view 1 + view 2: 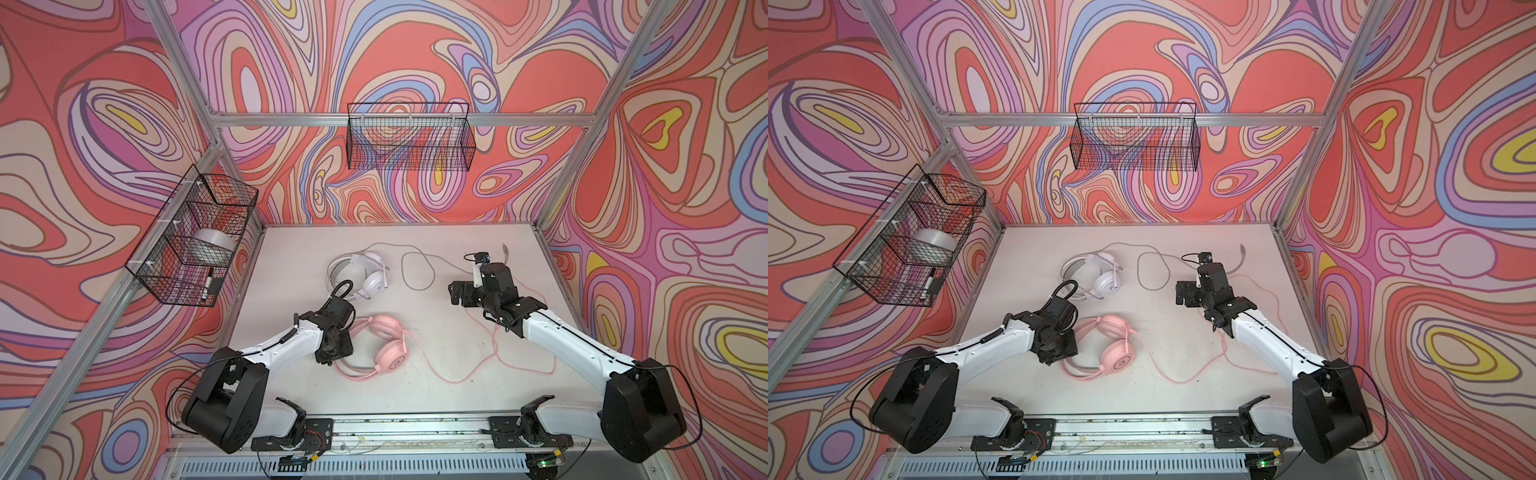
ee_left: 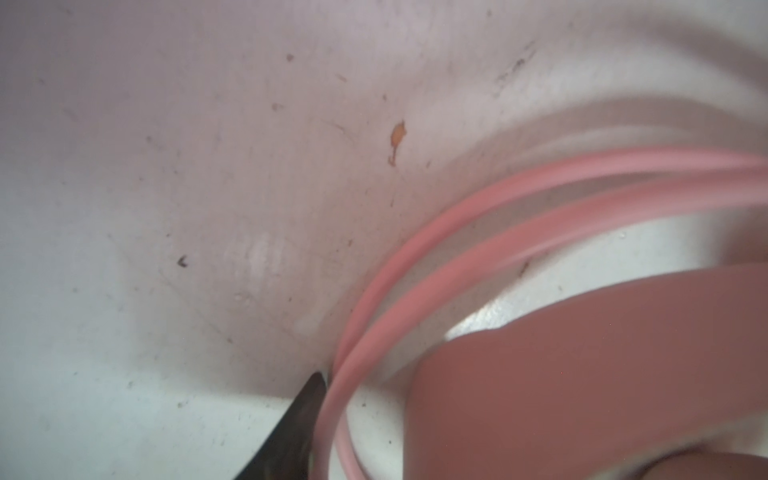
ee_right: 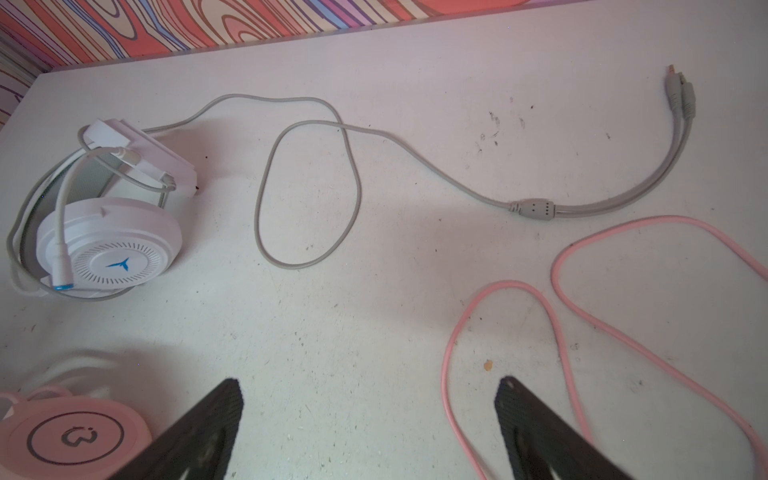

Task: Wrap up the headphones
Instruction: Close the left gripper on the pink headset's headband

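The pink headphones (image 1: 384,345) (image 1: 1115,340) lie at the table's middle front, and their pink cable (image 1: 478,365) (image 3: 561,291) loops off to the right. My left gripper (image 1: 336,358) (image 1: 1059,353) is down at their headband. In the left wrist view one black finger (image 2: 305,403) touches the thin pink bands (image 2: 415,249); the wide pink strap (image 2: 582,374) hides the other finger. The white headphones (image 1: 365,274) (image 3: 108,245) lie further back, with their grey cable (image 3: 307,183) spread loose. My right gripper (image 1: 457,293) (image 3: 370,395) hovers open over bare table between both cables.
A wire basket (image 1: 195,237) on the left wall holds a tape roll (image 1: 212,245) and a marker (image 1: 208,282). Another wire basket (image 1: 409,137) hangs on the back wall. The grey cable's plugs (image 3: 679,93) lie at the back right. A metal rail (image 1: 407,432) runs along the front.
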Motion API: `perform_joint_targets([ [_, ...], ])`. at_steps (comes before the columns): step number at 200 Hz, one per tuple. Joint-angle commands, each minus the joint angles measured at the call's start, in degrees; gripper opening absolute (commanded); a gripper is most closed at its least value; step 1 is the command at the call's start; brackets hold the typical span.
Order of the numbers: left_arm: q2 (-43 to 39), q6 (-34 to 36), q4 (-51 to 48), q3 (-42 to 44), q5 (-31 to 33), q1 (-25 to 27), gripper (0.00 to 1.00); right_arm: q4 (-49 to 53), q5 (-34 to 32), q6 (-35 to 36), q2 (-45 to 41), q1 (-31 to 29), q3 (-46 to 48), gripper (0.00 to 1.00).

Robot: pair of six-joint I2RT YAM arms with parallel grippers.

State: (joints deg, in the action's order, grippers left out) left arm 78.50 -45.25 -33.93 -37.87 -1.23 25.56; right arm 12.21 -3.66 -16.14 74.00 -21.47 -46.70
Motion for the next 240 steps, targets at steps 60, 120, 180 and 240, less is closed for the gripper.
perform_joint_targets([
  [60, 0.39, -1.68, -1.92, 1.46, -0.91, 0.26, 0.61, -1.57, -1.34, -0.37, -0.7, -0.67, 2.05, 0.98],
  [120, -5.0, -1.94, -8.6, 1.29, -0.17, 0.45, 0.72, -2.09, -1.24, -0.49, -0.52, -0.74, 2.31, 0.98],
  [180, -2.92, -4.04, -4.67, 3.34, -1.1, 0.89, 0.64, -2.3, -1.17, -0.47, -0.16, -0.76, 2.24, 0.98],
  [240, 0.47, -4.4, -3.34, 2.01, -0.46, 1.46, 0.49, -2.01, -0.98, -0.47, -0.48, -0.85, 2.57, 0.98],
])
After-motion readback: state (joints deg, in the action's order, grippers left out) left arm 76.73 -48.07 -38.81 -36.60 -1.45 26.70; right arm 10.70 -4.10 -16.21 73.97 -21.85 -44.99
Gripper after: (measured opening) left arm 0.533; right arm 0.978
